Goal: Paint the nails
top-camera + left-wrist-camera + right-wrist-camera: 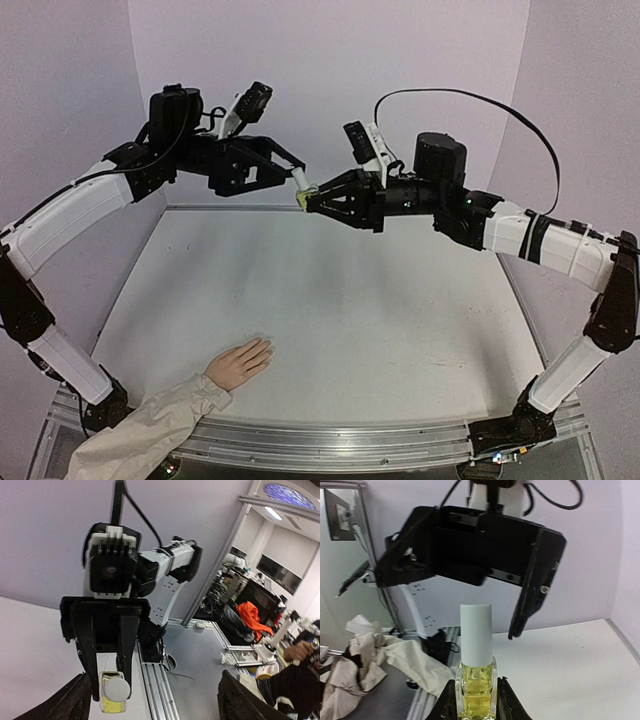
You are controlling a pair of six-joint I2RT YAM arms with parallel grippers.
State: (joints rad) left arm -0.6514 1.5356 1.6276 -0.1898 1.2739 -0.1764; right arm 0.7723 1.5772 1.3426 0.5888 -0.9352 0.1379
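The tiny, hard-looking nails (264, 346) lie on the fake hand (238, 364) at the table's (400, 330) near edge, while the right gripper (308, 199) pinches the bottle (476, 685) and the left gripper (296, 172) spreads wide around its cap (476, 630), the part to grab.

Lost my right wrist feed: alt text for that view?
At the frame's bottom, the right gripper clamps a small yellow-green bottle, white cap on. Above it in frame, the left gripper is open, jaws spread wide and clear of the cap.
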